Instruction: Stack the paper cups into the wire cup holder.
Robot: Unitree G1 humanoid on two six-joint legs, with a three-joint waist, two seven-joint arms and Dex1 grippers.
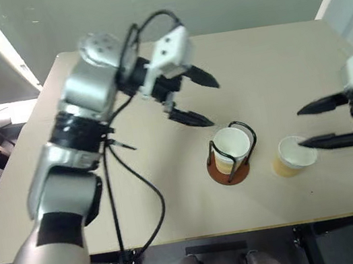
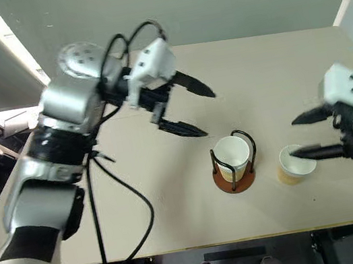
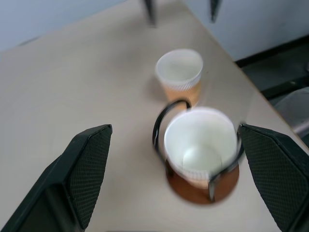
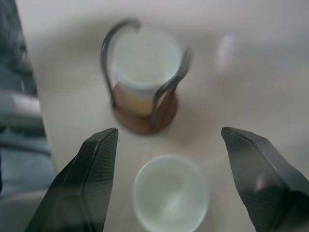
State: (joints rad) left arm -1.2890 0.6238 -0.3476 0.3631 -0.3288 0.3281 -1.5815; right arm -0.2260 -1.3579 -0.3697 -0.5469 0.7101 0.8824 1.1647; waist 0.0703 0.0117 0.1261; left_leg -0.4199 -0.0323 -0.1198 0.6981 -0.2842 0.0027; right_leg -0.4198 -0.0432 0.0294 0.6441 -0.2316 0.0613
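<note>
Standing cup [image 1: 231, 146] inside wire holder [image 1: 230, 172]

Matt beige table top [image 1: 273, 60], smooth. Thin glossy black wire on the wire cup holder [image 1: 232, 156], over a reddish-brown wood-like disc. Matt paper cups [image 1: 293, 156], tan outside, white inside. Finely cross-hatched black plastic pads [image 3: 89, 174]. Glossy silver and white arm shells behind both grippers.

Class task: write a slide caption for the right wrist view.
Open right gripper poised above a paper cup, wire cup holder beyond.
</note>
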